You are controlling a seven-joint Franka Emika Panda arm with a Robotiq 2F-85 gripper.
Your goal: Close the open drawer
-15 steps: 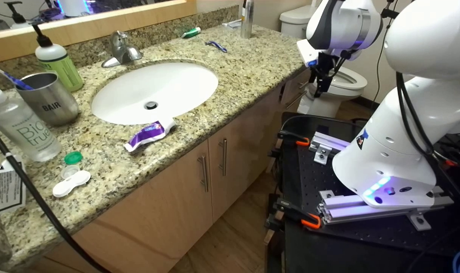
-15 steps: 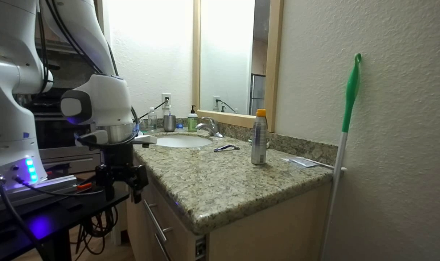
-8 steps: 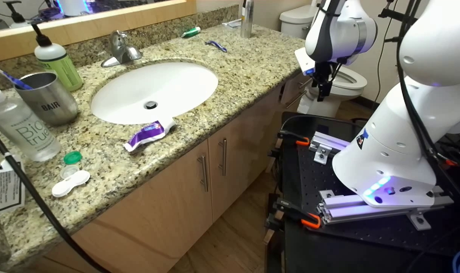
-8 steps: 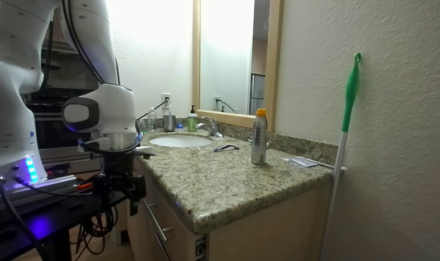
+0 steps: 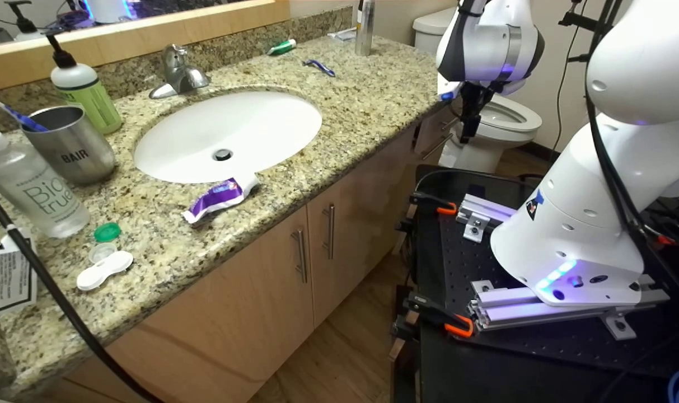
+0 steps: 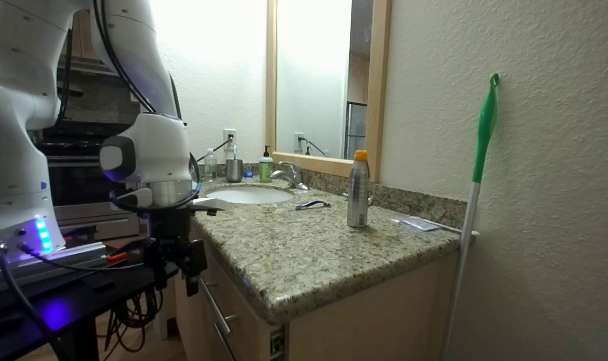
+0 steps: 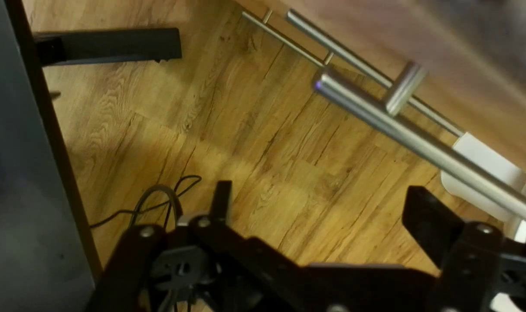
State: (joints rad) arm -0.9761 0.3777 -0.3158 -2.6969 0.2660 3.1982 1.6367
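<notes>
At the left of an exterior view the white arm [image 6: 13, 165] stands on a black stand [image 6: 85, 297], blue lights glowing on its base. Its end effector [image 6: 177, 287] hangs downward in front of the vanity, released: in the wrist view its fingers [image 7: 221, 201] are spread well apart, with wooden floor [image 7: 280, 151] visible between them. Next comes the drawer [image 6: 248, 321], directly under the edge of the speckled bench [image 6: 304, 250]; a steel bar handle [image 6: 216, 307] crosses its front, and metal hardware [image 6: 277, 343] shows in a slot between that front and the cabinet's side panel [image 6: 364, 316]. How far the drawer stands out is hard to tell. In the wrist view the bar runs just beside the right-hand fingertip, floor showing between the two. Toward the bench's distant end stand a clear bottle [image 6: 210, 166], a steel cup [image 6: 234, 172] holding a toothbrush [image 6: 235, 152], and a pump bottle [image 6: 265, 169], near the white sink [image 6: 251, 195] and its faucet [image 6: 293, 176]. Farther right a razor [image 6: 312, 204] lies flat, a silver spray can [image 6: 358, 195] stands upright, and a flat packet [image 6: 418, 223] lies beyond it. At far right a green-handled pole [image 6: 485, 133] tilts by the wall [image 6: 559, 200].
</notes>
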